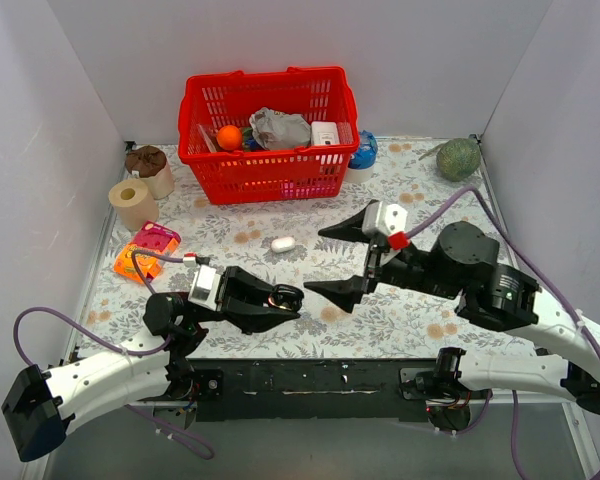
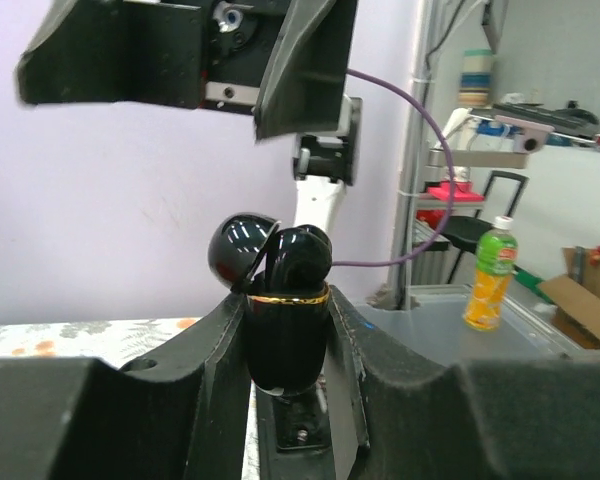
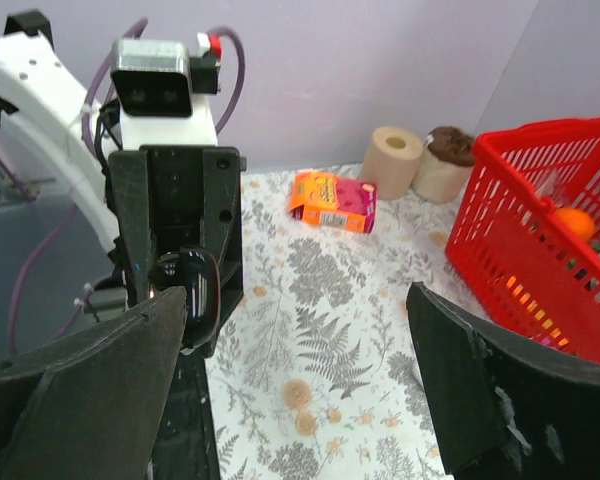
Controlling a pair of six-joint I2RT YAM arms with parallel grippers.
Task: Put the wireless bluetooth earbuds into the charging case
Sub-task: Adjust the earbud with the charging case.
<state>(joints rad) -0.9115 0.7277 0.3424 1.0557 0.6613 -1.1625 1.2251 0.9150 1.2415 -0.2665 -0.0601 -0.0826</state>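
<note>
While pinched upright between the pressed-in jaws of the left gripper (image 1: 285,300), charging case (image 2: 285,330) stands with hinged lid (image 2: 240,250) thrown back. A dark rounded shape, likely an earbud (image 2: 302,255), sits in its mouth; whether both are seated, cannot tell. Right gripper (image 1: 342,258): jaws spread wide, empty, facing the case, near it. Step judged: insertion near its end. Next move calls for checking the seating, then pressing the lid shut gently.

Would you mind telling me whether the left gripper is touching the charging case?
Touching. In the left wrist view the left gripper clamps the charging case, with a finger pressed against each of its sides.
</note>
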